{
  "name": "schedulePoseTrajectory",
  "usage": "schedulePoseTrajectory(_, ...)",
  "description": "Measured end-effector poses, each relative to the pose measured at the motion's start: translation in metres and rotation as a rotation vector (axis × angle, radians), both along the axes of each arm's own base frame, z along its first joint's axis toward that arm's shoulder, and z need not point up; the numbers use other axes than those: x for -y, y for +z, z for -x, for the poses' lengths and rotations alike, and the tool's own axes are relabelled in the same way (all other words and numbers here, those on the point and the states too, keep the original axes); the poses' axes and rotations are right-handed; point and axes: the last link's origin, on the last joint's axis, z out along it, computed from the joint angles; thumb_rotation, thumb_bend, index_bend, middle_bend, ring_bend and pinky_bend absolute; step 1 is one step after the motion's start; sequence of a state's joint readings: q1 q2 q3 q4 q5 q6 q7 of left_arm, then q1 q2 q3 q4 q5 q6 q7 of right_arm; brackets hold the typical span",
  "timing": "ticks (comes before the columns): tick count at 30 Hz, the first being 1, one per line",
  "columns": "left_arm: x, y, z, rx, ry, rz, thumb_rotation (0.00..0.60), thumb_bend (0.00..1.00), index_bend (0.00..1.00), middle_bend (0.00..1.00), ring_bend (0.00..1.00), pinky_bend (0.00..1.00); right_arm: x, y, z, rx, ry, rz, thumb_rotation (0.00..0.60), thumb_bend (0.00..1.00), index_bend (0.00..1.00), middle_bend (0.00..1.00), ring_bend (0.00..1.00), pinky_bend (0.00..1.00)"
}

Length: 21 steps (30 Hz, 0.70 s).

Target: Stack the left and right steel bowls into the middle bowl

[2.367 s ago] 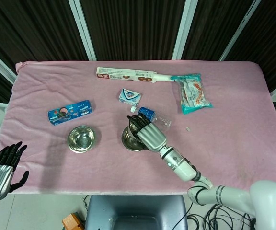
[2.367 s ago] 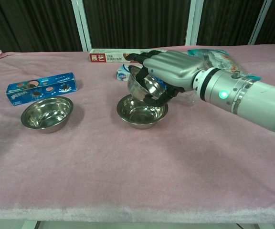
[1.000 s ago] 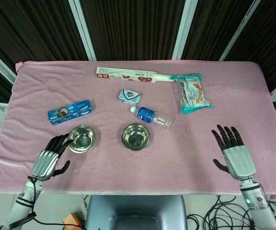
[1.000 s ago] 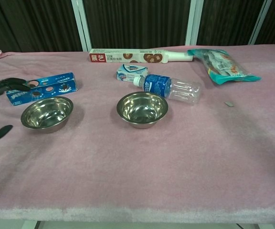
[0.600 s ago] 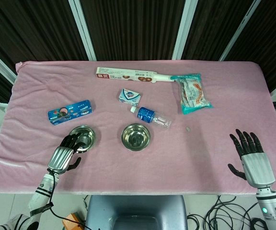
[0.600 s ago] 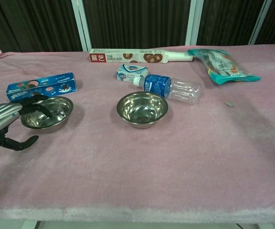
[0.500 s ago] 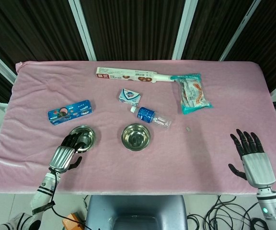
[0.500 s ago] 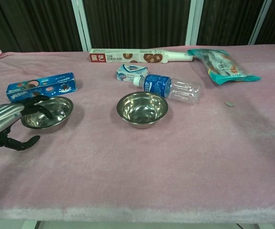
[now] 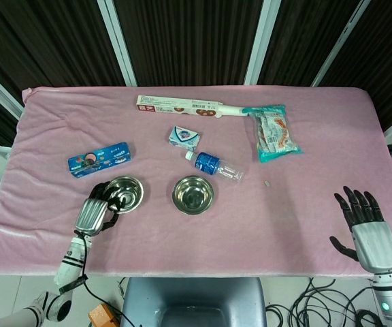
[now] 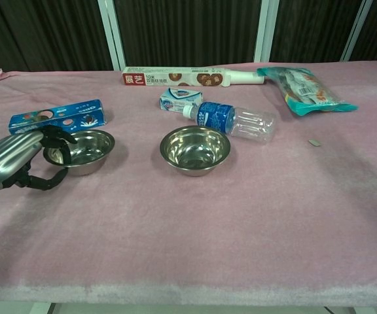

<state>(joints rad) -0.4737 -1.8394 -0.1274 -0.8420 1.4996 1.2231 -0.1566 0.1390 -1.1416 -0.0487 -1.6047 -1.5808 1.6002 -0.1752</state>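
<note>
Head view: the left robot hand [image 9: 95, 208] grips the near-left rim of the left steel bowl [image 9: 125, 193] on the table [image 9: 318, 143]; the middle bowl [image 9: 193, 194] sits just beside it. The right robot hand [image 9: 366, 226] hangs open off the table's near-right edge.

Chest view: a blue box [image 10: 56, 120] lies behind the left bowl, a water bottle [image 10: 233, 120] just behind the middle bowl

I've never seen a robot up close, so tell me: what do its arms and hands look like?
Each hand has a brushed silver metal back and slim black fingers, much like a human's. The left hand sits on a thin white forearm with dark bands and a black cable trailing near its base. The right hand joins a white wrist carrying a small blue-green light.
</note>
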Motion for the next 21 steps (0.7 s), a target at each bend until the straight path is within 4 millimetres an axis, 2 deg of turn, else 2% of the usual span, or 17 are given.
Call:
schedulePoseTrajectory(7,-0.005,0.006,-0.014,0.064,-0.062,-0.059,0.600,0.51,0.71,0.24,0.09,0.13,-0.002,0.002,0.000,0.003,-0.004,0.001,0.600,0.32,0.04,0.00,0.00,0.00)
schedulePoseTrajectory(10,-0.008,0.011,-0.028,0.096,-0.104,-0.080,0.600,0.51,0.72,0.24,0.09,0.13,-0.003,0.003,-0.001,0.007,0.001,0.002,0.600,0.32,0.04,0.00,0.00,0.00)
schedulePoseTrajectory(16,-0.014,0.015,-0.076,0.150,-0.223,-0.097,0.600,0.50,0.72,0.24,0.09,0.12,-0.005,0.003,-0.002,0.011,0.008,0.002,0.600,0.32,0.04,0.00,0.00,0.00)
schedulePoseTrajectory(21,-0.015,0.007,-0.121,0.142,-0.309,-0.076,0.600,0.49,0.72,0.24,0.09,0.12,-0.007,0.006,-0.003,0.017,0.015,0.011,0.600,0.32,0.05,0.00,0.00,0.00)
